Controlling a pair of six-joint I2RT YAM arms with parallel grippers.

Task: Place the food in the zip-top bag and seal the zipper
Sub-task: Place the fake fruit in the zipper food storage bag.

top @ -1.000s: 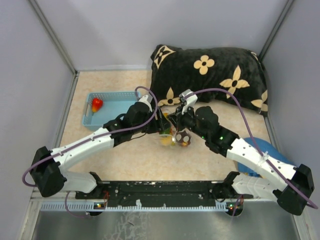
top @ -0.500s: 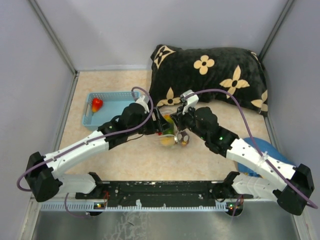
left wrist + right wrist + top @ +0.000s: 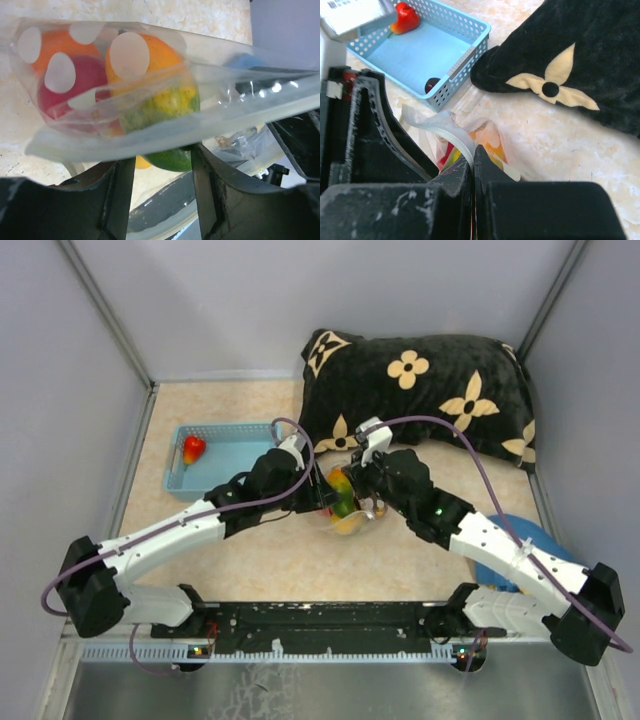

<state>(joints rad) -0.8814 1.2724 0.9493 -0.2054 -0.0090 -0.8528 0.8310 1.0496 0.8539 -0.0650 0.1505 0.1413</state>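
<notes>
The zip-top bag (image 3: pixel 125 52), clear with white dots, holds orange, red and yellow-green food (image 3: pixel 165 105) and hangs between my two grippers in the top view (image 3: pixel 347 512). Its zipper (image 3: pixel 150 140) runs across the left wrist view, over my left fingertips. My left gripper (image 3: pixel 162 155) is open, its fingers (image 3: pixel 122 200) reaching into the bag's open mouth at a green fruit. My right gripper (image 3: pixel 473 152) is shut on the zipper strip (image 3: pixel 455 136) at the bag's mouth. A red food piece (image 3: pixel 405 19) and a dark brown one (image 3: pixel 432 84) lie in the blue basket (image 3: pixel 420 55).
The blue basket (image 3: pixel 230 450) sits at the left with the red food (image 3: pixel 193 448) in it. A black pillow with tan flowers (image 3: pixel 420 390) fills the back right, close behind the grippers. A blue cloth (image 3: pixel 497 562) lies under my right arm.
The left gripper has partly closed at the bag; the right has stayed shut. The dark brown piece seen at the bag's front no longer shows there.
</notes>
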